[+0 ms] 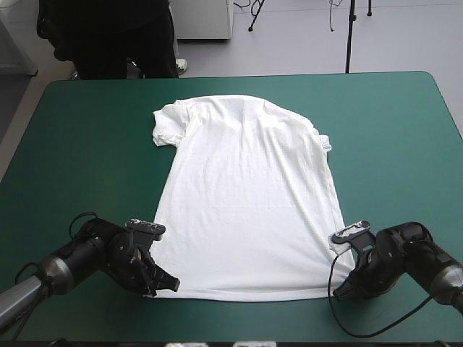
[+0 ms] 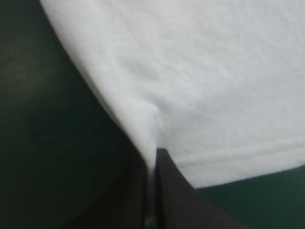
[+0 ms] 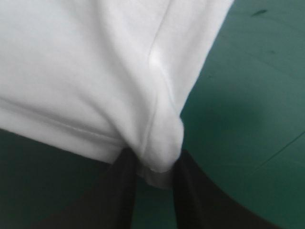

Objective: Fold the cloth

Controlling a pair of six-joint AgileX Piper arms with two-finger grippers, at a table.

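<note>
**The left gripper clamps one hem corner of the spread T-shirt, the right is still closing on the other**

At 7 o'clock of the garment, the left gripper (image 1: pixel 169 284) sits low on the teal-green cover (image 1: pixel 87 144) and points toward 3 o'clock. It is clamped on the near left hem corner. In its wrist view the black fingers (image 2: pixel 174 195) are all but closed, with a thin fold of white cloth pinched between them. The stitched hem runs off beside them.

The T-shirt (image 1: pixel 246 195) lies flat in the middle of the table, its neck toward 12 o'clock near the far edge and its hem toward 6 o'clock. The sleeve at 11 o'clock is bunched into a crumpled lump. The sleeve at 2 o'clock is folded in close against the body. Faint creases run along the body.

At 5 o'clock of the garment, the right gripper (image 1: pixel 338 293) also sits low on the cover, at the near right hem corner. Its wrist view shows its fingers slightly apart around a thicker gathered wad of cloth, which bulges out just ahead of the tips.
</note>
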